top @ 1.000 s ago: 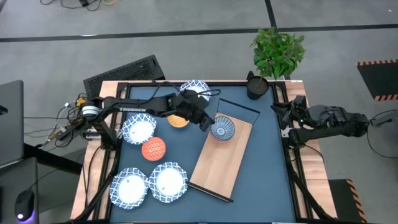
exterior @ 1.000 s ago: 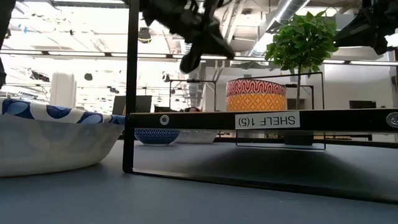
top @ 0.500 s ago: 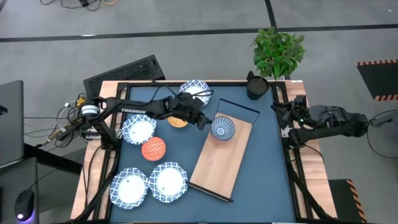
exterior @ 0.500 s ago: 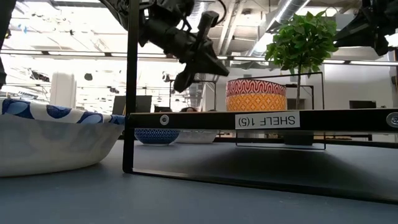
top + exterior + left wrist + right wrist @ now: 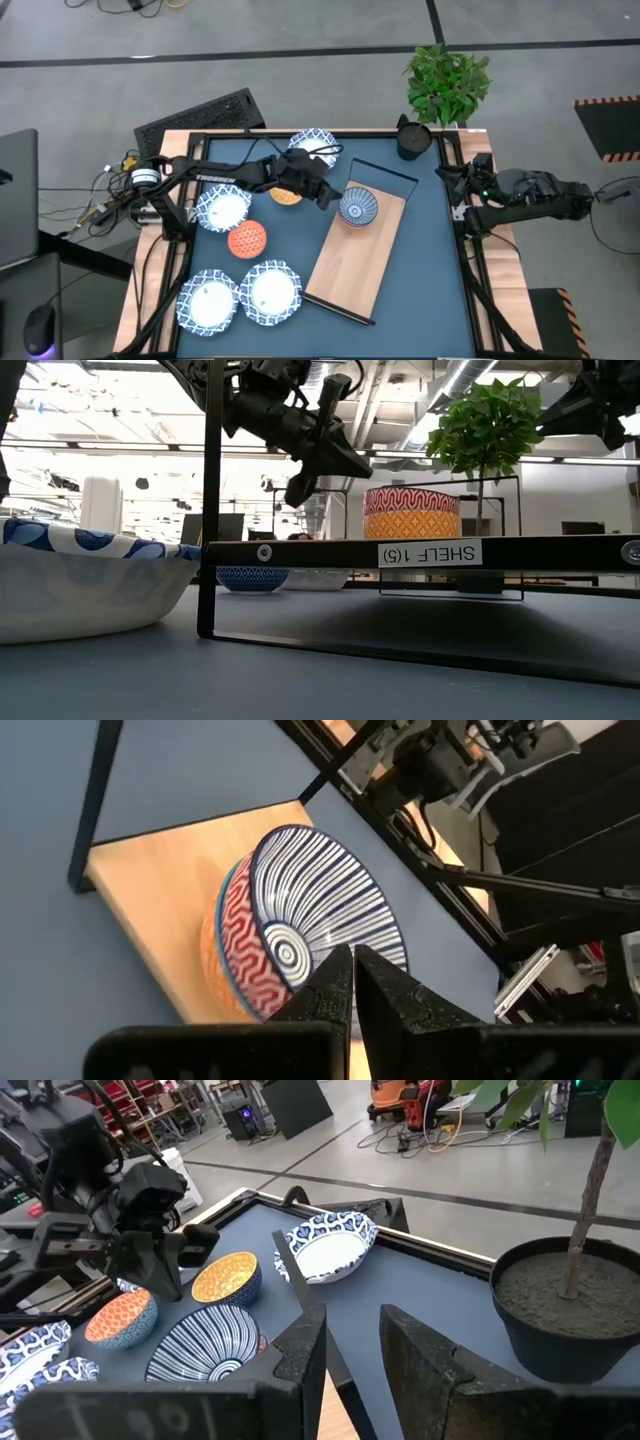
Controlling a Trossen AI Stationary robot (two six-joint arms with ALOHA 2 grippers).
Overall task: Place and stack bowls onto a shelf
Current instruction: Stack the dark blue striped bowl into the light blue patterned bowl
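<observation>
Your shelf point(image 5: 355, 262) lies slantwise at the middle of the tabletop point(image 5: 430, 250), and only its far end is loaded: a blue striped bowl point(image 5: 357, 207) tops a red-and-orange patterned stack point(image 5: 411, 513) there. The left wrist view shows the striped bowl point(image 5: 320, 910), red zigzag outside, seated in an orange one, resting on the wood near the board's corner. The rest of the board is bare.

Six bowls remain off the shelf. From the stack, the small orange bowl point(image 5: 286, 195) is at about 9 o'clock, a wide white blue-rimmed bowl point(image 5: 313, 145) at 11 o'clock, another point(image 5: 222, 208) farther out at 9 o'clock, the red-orange bowl point(image 5: 247, 239) at 8 o'clock, and two more white ones point(image 5: 272, 293) and point(image 5: 208, 303) at 7 o'clock. By my reading you are under halfway, with the wide bowls untouched.

Your left gripper point(image 5: 330, 197) hovers just beside the stack, at its 9 o'clock and above the shelf level; its jaws are closed together on nothing, with the stack plainly free of them. The right gripper point(image 5: 447, 180) waits at the tabletop's right edge, jaws parted and empty.
</observation>
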